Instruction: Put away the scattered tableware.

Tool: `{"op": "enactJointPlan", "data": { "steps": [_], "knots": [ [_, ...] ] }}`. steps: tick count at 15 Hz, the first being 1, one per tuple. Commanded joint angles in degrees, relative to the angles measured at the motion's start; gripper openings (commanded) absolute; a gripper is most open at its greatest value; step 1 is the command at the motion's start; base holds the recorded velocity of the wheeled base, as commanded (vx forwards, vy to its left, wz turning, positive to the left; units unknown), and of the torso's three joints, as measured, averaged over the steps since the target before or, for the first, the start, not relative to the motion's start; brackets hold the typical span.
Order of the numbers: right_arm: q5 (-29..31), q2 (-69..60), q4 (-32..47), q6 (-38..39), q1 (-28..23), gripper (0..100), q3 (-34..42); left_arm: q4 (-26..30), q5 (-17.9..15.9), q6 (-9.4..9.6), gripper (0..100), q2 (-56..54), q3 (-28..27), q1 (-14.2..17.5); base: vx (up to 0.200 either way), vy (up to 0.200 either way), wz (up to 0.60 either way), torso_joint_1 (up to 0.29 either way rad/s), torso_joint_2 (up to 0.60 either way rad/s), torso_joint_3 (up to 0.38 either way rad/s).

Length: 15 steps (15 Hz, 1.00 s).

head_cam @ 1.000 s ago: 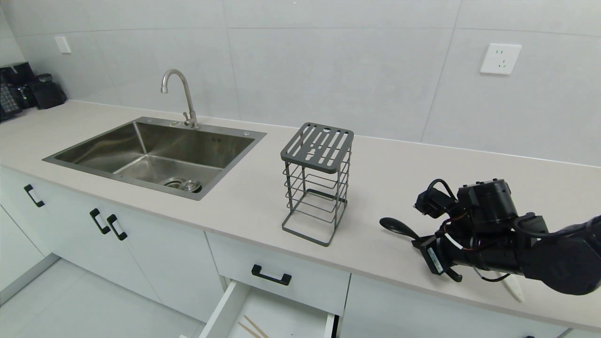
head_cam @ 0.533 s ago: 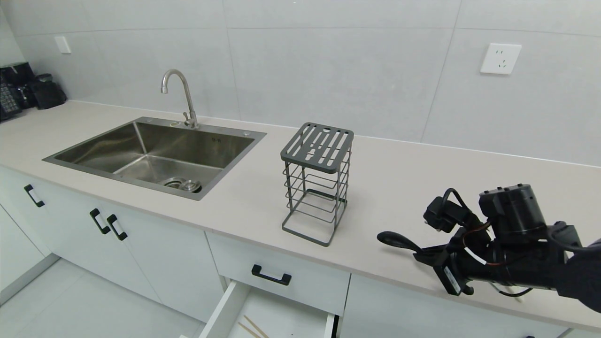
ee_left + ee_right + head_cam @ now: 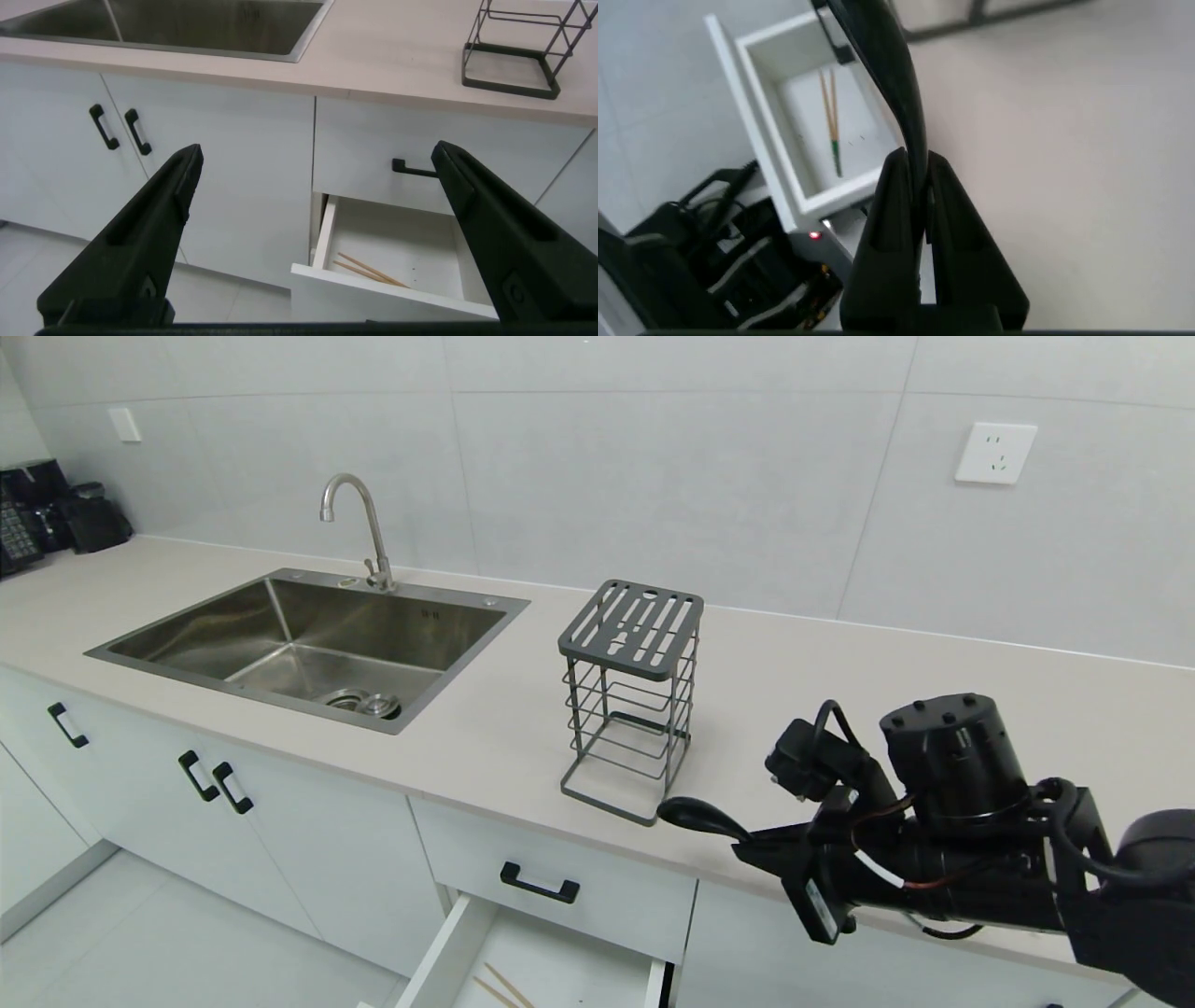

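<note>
My right gripper (image 3: 761,847) is shut on the handle of a black spoon (image 3: 695,815), held level above the counter's front edge, just right of the wire rack's foot. In the right wrist view the spoon (image 3: 878,56) sticks out past the shut gripper (image 3: 918,168), over the open white drawer (image 3: 747,103). A pair of chopsticks (image 3: 829,121) lies inside that drawer. My left gripper (image 3: 318,154) hangs open and holds nothing, raised in front of the cabinets, facing the drawer (image 3: 392,261) with the chopsticks (image 3: 369,271).
A dark wire rack (image 3: 630,700) with a slotted top stands mid-counter. The steel sink (image 3: 308,644) and tap (image 3: 359,527) lie to its left. The open drawer (image 3: 429,952) juts out below the counter (image 3: 840,681), and closed cabinet doors (image 3: 140,775) run to the left.
My right gripper has carried the black spoon leftward and toward the counter's front edge, from the right part of the counter to beside the rack's foot.
</note>
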<state>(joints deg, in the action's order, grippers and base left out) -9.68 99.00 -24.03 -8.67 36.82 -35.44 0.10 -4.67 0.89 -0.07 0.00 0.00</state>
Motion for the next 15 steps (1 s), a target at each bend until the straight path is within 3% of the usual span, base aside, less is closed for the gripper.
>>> {"op": "enactJointPlan", "data": {
  "steps": [1, 5, 8, 15],
  "knots": [
    [0.0, 1.0, -0.3, 0.4, 2.7, 0, 0.8, 0.0, 0.0, -0.01, 100, 0.1, 0.0, 0.0, 0.000, 0.000, 0.00, 0.000, 0.00, 0.000],
    [-0.3, 2.0, -2.9, 1.2, 5.9, 0, -0.2, 0.0, 0.0, -0.01, 100, 0.1, 0.0, 0.0, 0.000, 0.000, 0.00, 0.000, 0.00, 0.000],
    [0.0, 7.1, -4.0, 6.2, 11.5, 0, -5.3, 0.0, 0.0, -0.01, 100, 0.1, 0.0, 0.0, 0.000, 0.000, 0.00, 0.000, 0.00, 0.000],
    [1.7, 12.2, -3.6, 9.0, 14.9, 0, -11.7, 0.0, 0.0, -0.01, 100, 0.1, 0.0, 0.0, 0.000, 0.000, 0.00, 0.000, 0.00, 0.000]
  ]
}}
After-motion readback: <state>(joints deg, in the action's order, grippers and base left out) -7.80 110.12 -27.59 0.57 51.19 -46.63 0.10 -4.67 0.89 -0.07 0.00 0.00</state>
